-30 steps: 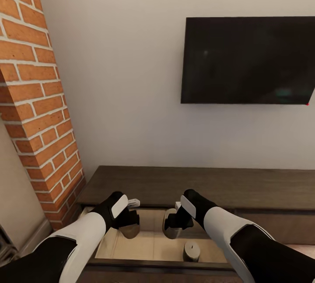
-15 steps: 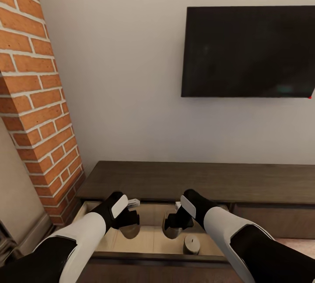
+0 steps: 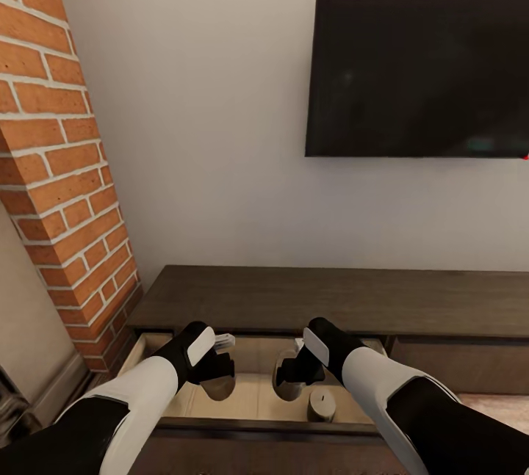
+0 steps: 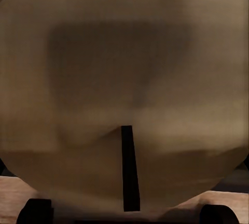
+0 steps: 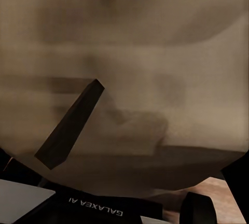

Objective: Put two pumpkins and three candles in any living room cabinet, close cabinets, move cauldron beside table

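**Both Grippers Over the Open Drawer, Each Clamped on a Candle**

Wall and fixtures. In the head view a pale wall fills the upper field. A black television (image 3: 419, 77) hangs at 1 o'clock. A brick column (image 3: 55, 167) runs down the 9 o'clock side.

Cabinet. The cabinet (image 3: 330, 299), long, low and dark brown, stands against the wall at 6 o'clock. Its left drawer (image 3: 250, 398) is pulled out, exposing a pale wood floor.

Arms. Both arms enter from the bottom edge, black at the forearm, white at the wrist.

Grippers. The left gripper (image 3: 218, 381) sits over the drawer at 7 o'clock, fingers narrowed around the left candle (image 3: 219, 388). The right gripper (image 3: 288, 379) sits just beside it at 6 o'clock, fingers narrowed around the right candle (image 3: 286, 385). Each wrist view shows a candle top close up: left candle (image 4: 124, 78), right candle (image 5: 135, 52).

Loose item. A third candle (image 3: 321, 406) stands upright on the drawer floor, near the right gripper, at 5 o'clock.
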`<state>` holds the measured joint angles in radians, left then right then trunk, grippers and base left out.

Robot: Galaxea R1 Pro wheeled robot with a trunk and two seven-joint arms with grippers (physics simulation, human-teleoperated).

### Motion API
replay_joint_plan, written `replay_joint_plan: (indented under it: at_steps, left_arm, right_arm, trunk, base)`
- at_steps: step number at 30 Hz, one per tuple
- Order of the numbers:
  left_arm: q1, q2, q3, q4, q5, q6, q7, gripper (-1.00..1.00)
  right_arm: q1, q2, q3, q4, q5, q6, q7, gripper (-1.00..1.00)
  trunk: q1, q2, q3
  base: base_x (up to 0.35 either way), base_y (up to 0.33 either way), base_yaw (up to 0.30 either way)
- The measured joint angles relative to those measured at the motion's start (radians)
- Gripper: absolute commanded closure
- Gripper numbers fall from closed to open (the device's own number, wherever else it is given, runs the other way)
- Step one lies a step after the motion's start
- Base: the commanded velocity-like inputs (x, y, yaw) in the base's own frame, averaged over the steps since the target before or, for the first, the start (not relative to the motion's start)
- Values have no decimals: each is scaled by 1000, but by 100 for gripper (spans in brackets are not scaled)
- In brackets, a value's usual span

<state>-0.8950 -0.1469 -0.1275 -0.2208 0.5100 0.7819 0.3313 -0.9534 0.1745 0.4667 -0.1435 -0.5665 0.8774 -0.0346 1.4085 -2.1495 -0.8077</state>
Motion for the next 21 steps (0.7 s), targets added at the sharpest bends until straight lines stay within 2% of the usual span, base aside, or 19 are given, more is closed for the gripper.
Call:
replay_joint_plan:
  at_steps: [12, 21]
  left_arm:
    - [1, -2, 0, 0, 0, 0, 0, 100]
    - [1, -5, 0, 0, 0, 0, 0, 100]
  right_arm:
    - [0, 0, 0, 0, 0, 0, 0, 100]
    - [0, 0, 1, 0, 0, 0, 0, 100]
  trunk:
    - [0, 0, -18]
    - [0, 0, -20]
  base:
    - [3, 0, 0]
    - [112, 0, 0]
